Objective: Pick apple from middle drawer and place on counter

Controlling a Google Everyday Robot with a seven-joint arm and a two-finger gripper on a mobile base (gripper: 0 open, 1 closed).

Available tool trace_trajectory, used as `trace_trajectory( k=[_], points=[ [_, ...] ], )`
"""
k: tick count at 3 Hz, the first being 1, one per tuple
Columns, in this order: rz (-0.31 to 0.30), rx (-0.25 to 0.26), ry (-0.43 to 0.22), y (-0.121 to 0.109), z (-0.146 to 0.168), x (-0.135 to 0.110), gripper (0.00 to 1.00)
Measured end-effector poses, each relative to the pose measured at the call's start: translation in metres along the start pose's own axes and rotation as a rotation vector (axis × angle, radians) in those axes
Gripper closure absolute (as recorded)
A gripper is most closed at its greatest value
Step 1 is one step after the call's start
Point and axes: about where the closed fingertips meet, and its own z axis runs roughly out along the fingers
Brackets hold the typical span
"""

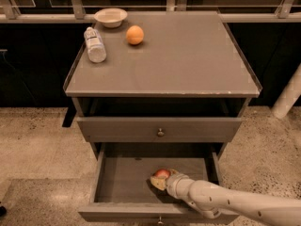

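Observation:
The apple (162, 173), small and red, lies on the floor of the open middle drawer (122, 180), right of its centre. My gripper (159, 180) reaches in from the lower right on a pale arm and sits right at the apple, covering its lower and right side. The counter (188, 60) is the grey-brown cabinet top above, with a pale chipped front edge.
On the counter's back left lie a clear plastic bottle (95, 44) on its side, a white bowl (111, 17) and an orange fruit (135, 35). The upper drawer front (160, 129) with its knob is shut just above the open drawer. Speckled floor surrounds the cabinet.

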Motion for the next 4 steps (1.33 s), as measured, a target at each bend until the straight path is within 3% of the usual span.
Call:
trace_trajectory(
  k=[1, 2, 3, 4],
  points=[
    [0.001, -0.042, 0.036, 0.001, -0.012, 0.002, 1.0],
    [-0.008, -0.055, 0.012, -0.041, -0.049, -0.022, 1.0],
    [0.024, -0.021, -0.088, -0.114, -0.1, -0.054, 1.0],
    [0.051, -0.03, -0.197, -0.166, -0.151, -0.091, 1.0]
  ],
)
